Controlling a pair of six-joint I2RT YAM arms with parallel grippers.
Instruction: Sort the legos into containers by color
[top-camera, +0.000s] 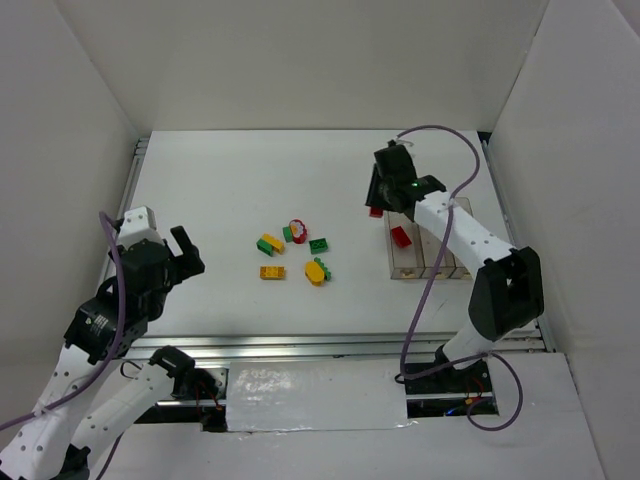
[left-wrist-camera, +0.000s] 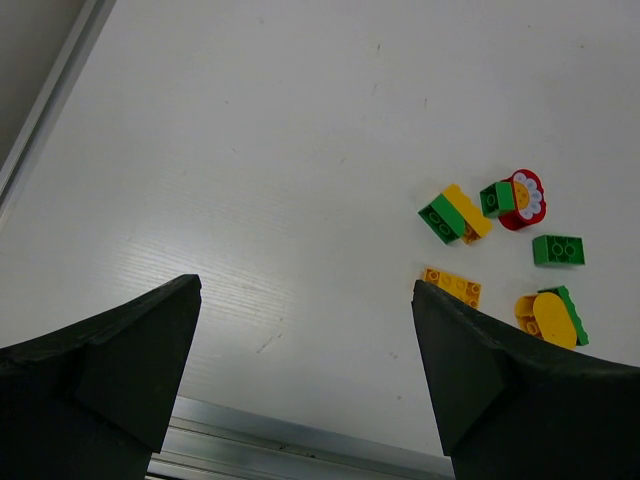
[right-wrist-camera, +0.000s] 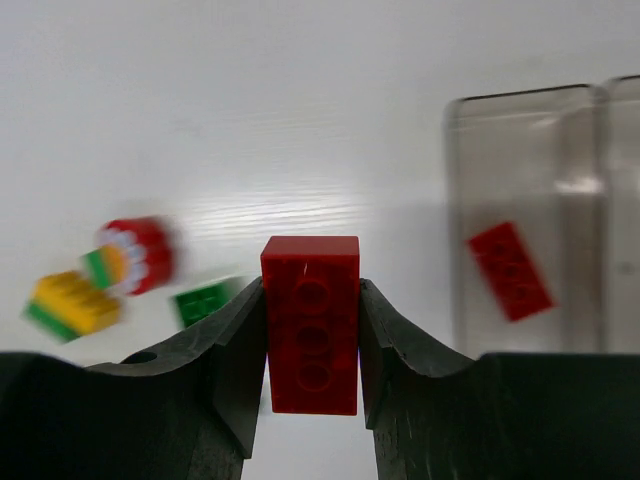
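Right gripper (right-wrist-camera: 311, 295): jaws closed on a red brick (right-wrist-camera: 311, 340), one finger against each long side, underside facing the camera. In the top view this gripper (top-camera: 385, 200) sits right of centre in the upper half of the frame. It is just up and left of the containers (top-camera: 437, 272), and the held brick shows as a red spot beneath it.

Containers: a row of clear bins at the right of the top view. The leftmost bin holds one red brick (top-camera: 401, 237) lying flat. The right wrist view confirms this in its upper right, showing the bin wall (right-wrist-camera: 520, 100) and the brick inside (right-wrist-camera: 510, 270).

Left gripper (left-wrist-camera: 305, 290): jaws wide open, nothing between them. It is at the left edge of the top view (top-camera: 185, 250), well apart from the loose pieces.

Loose legos, centre of the table:
- a green-and-yellow pair (top-camera: 269, 243)
- a red flower piece with a white face (top-camera: 297, 231), with a small green brick touching it
- a single green brick (top-camera: 318, 245)
- a flat yellow brick (top-camera: 272, 272)
- a rounded yellow piece beside a green one (top-camera: 318, 271)

These pieces are blurred at the left of the right wrist view, so that view probably cannot confirm their contacts.
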